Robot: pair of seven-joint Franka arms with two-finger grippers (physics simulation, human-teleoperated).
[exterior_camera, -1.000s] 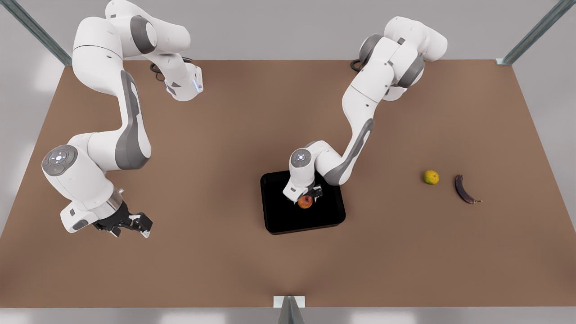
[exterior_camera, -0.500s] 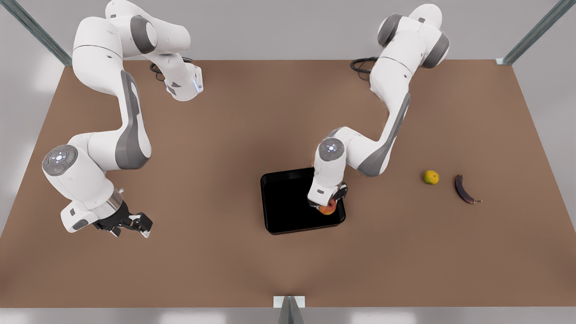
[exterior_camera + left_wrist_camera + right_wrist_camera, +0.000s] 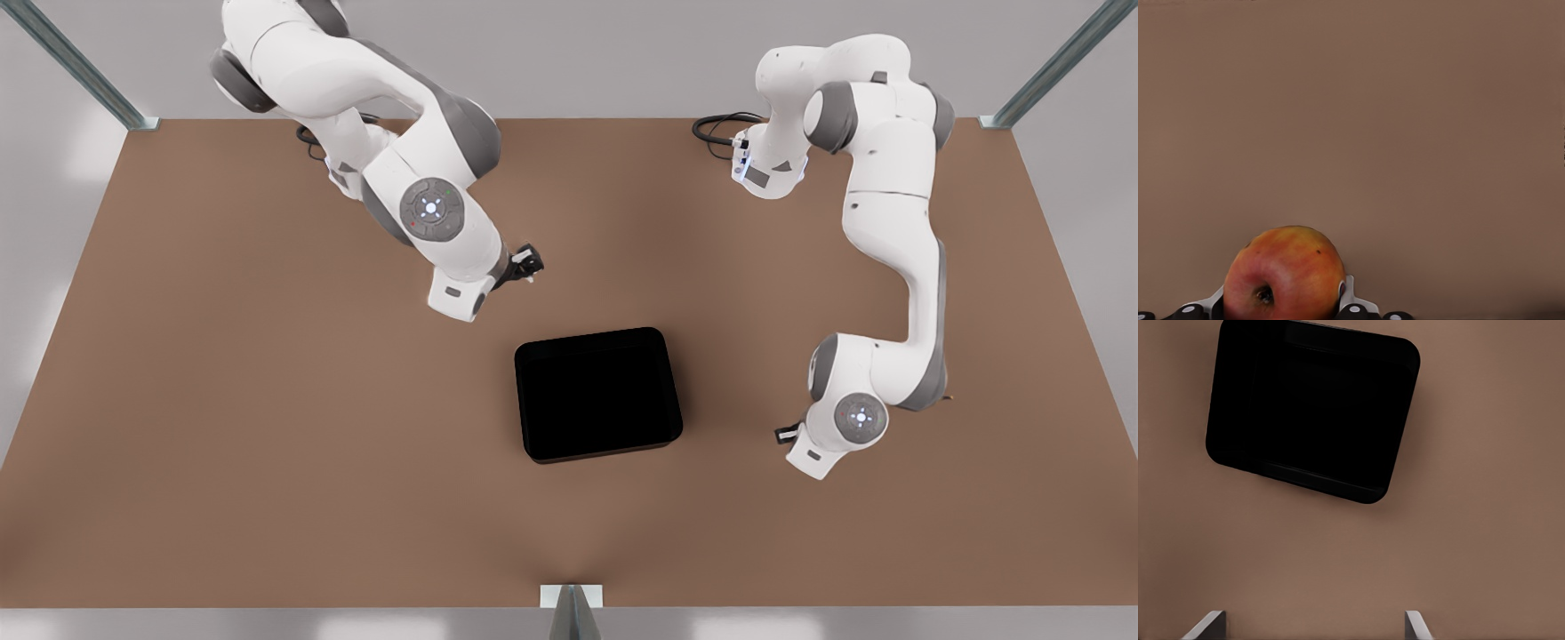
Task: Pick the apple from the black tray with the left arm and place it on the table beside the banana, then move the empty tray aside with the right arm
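Left pincer [image 3: 1281,301] is clamped on the apple [image 3: 1285,270], over bare surface [image 3: 267,462] toward its edge on the front view's right. We'd lower until the apple touches, then part the fingers slowly so it won't roll. The tray [image 3: 597,396] sits empty mid-surface. Right pincer [image 3: 526,262], spread wide and holding nothing, hangs beyond the tray's far corner. The left wrist view gives the grip; the front view places both arms.

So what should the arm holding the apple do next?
Probably lower it to the table and let go: the left gripper is shut on the apple over bare table, and the black tray is already empty, with the open right gripper waiting near it.
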